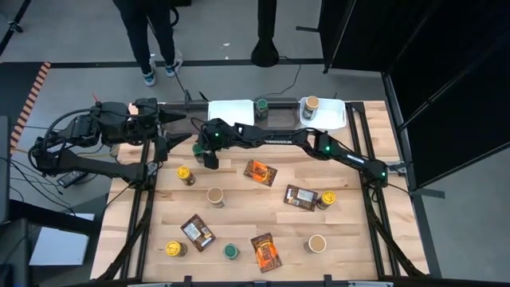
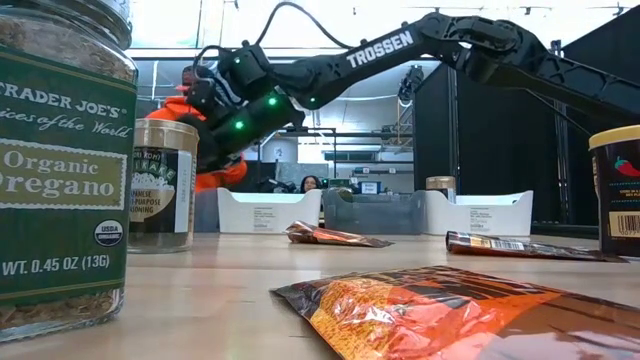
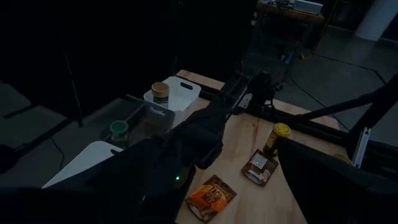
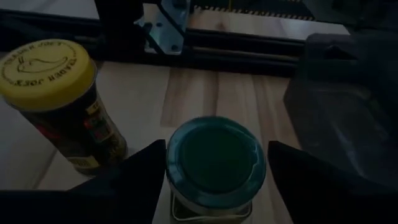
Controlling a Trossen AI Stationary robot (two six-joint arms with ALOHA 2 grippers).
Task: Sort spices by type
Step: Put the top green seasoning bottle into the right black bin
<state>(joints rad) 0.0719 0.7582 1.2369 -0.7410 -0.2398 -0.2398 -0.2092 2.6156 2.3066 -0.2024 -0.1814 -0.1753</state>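
Reaching across the wooden bench (image 1: 239,215), the right gripper (image 4: 214,186) spreads its fingers around a green-lidded round jar (image 4: 214,158); left gripper's (image 1: 171,119) fingers stay unreadable, body shadowed.

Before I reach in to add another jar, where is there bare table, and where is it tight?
Bare wood lies along the right edge, beside the yellow-lid jar and tan-lid jar. Another patch sits mid-table between the tan jar and brown packet. It is crowded at the back left, where the right pincer straddles a green-lid jar.
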